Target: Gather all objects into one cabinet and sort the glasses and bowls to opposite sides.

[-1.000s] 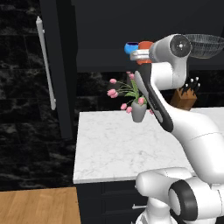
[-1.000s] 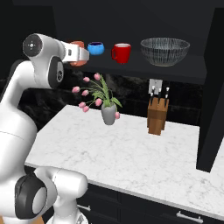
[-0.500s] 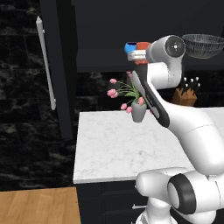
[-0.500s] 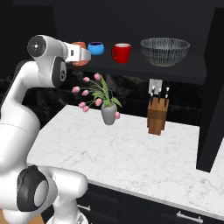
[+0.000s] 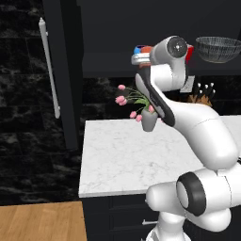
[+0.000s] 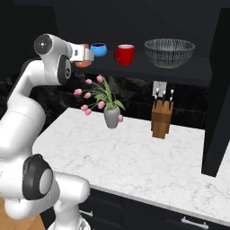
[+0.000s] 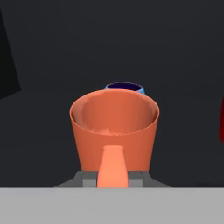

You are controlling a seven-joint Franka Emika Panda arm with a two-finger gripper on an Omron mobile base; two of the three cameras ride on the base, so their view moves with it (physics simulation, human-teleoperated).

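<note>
On my right base view, reading left to right: my claw (image 6: 84,55) is clamped on the orange cup (image 6: 82,63), held at the left end of the cabinet shelf (image 6: 197,72). At its 3 o'clock stand the blue cup (image 6: 99,49), then the red mug (image 6: 124,54), then the grey bowl (image 6: 169,52), all on the shelf. Below, the tulip vase (image 6: 112,117) and knife block (image 6: 161,123) stand on the marble surface (image 6: 134,157). On the hand view, the orange cup (image 7: 114,129) is upright, the blue cup (image 7: 124,88) at its 12 o'clock.

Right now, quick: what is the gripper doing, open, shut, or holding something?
Gripper: shut on the orange cup, held up at the cabinet shelf beside the blue cup.
</note>
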